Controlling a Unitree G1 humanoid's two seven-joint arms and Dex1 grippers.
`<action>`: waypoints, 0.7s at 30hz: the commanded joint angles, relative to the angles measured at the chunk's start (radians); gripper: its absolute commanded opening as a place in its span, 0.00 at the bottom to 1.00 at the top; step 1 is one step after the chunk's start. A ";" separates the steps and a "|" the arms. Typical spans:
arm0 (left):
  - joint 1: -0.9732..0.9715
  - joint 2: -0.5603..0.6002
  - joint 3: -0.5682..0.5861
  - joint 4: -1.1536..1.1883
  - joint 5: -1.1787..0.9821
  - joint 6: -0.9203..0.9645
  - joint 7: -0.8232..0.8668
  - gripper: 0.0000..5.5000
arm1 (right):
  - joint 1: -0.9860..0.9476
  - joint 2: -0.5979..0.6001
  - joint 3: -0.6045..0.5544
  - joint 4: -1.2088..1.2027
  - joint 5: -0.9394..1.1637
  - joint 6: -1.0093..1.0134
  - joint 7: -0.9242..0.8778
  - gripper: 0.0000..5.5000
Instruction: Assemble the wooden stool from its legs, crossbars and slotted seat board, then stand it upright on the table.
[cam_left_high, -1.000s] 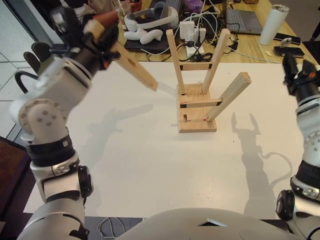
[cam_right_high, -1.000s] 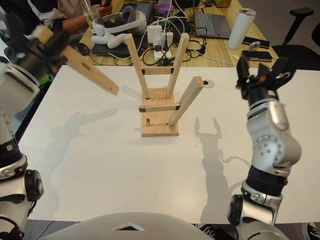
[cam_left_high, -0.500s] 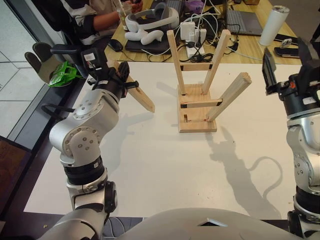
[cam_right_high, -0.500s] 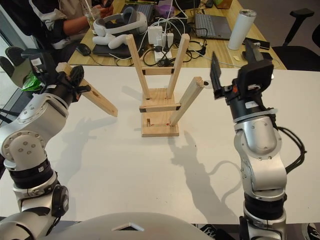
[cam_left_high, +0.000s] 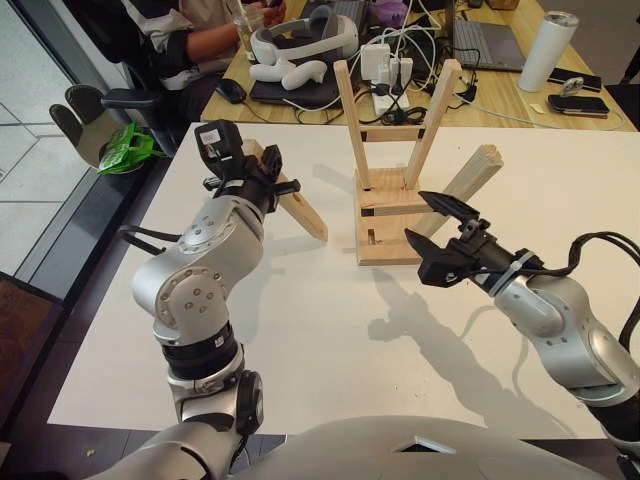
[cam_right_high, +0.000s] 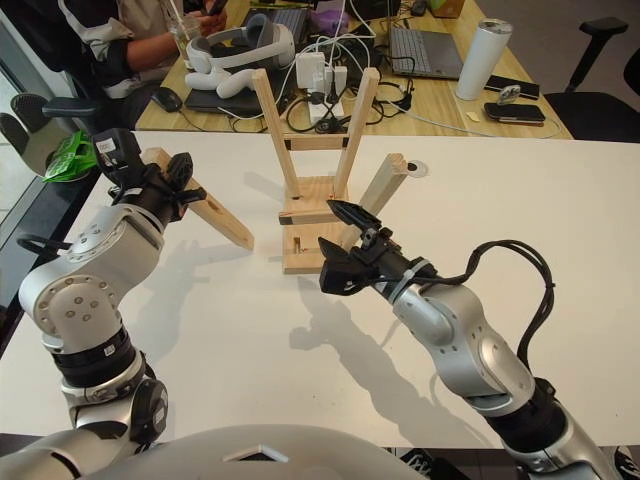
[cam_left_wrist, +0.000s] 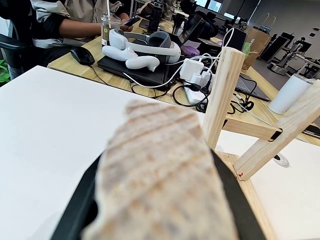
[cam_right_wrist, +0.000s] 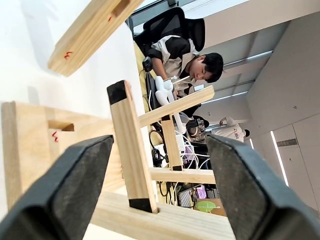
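The part-built stool lies upside down mid-table, its slotted seat board (cam_left_high: 393, 240) flat on the surface. Two legs (cam_left_high: 347, 110) stand up from it, joined by a crossbar (cam_left_high: 392, 132). A third leg (cam_left_high: 468, 180) leans out to the right above a lower crossbar (cam_left_high: 400, 207). My left gripper (cam_left_high: 258, 172) is shut on a loose wooden leg (cam_left_high: 300, 205), held slanting left of the stool; that leg (cam_left_wrist: 160, 175) looms close in the left wrist view. My right gripper (cam_left_high: 433, 240) is open at the board's front right corner, its fingers (cam_right_wrist: 65, 190) short of the lower crossbar.
Behind the white table (cam_left_high: 300, 340) a wooden desk holds a headset (cam_left_high: 300, 40), cables and a power strip (cam_left_high: 385, 75), a laptop, a white tumbler (cam_left_high: 545, 45) and a phone (cam_left_high: 578, 102). A person sits at the back left. The table's left edge lies near my left arm.
My right arm swung down from high on the right to the stool's front right corner, fingers open. My left arm lowered the loose leg and brought it closer to the stool.
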 joint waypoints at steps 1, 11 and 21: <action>-0.023 -0.027 -0.003 -0.015 0.027 0.019 -0.003 0.18 | -0.025 0.009 0.006 0.071 -0.080 -0.017 0.040 0.62; -0.055 -0.087 -0.003 -0.023 0.067 0.044 -0.020 0.18 | -0.069 0.151 -0.007 0.226 -0.208 -0.044 -0.056 0.62; -0.082 -0.213 0.051 -0.058 0.055 0.105 0.008 0.18 | -0.038 0.229 -0.064 0.241 -0.205 -0.035 -0.081 0.62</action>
